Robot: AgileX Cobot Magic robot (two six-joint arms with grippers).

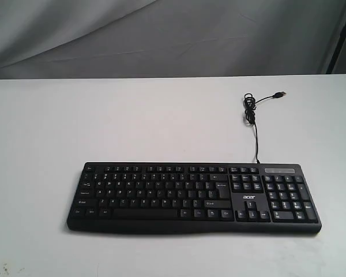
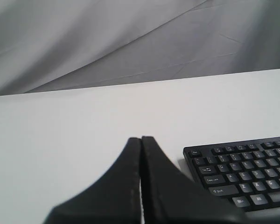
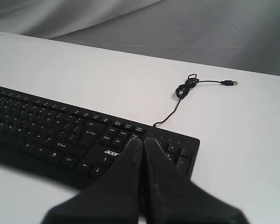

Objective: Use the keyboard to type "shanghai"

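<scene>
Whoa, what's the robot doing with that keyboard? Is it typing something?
Not yet. A black keyboard lies on the white table. Its cable trails off across the table, and the plug lies loose, not plugged into anything. The left claw and the right claw are both pinched shut and hold nothing. The left one points near the keyboard's left end, the right one toward the end with the number keys. Neither touches a key, so no letter is being pressed.
</scene>
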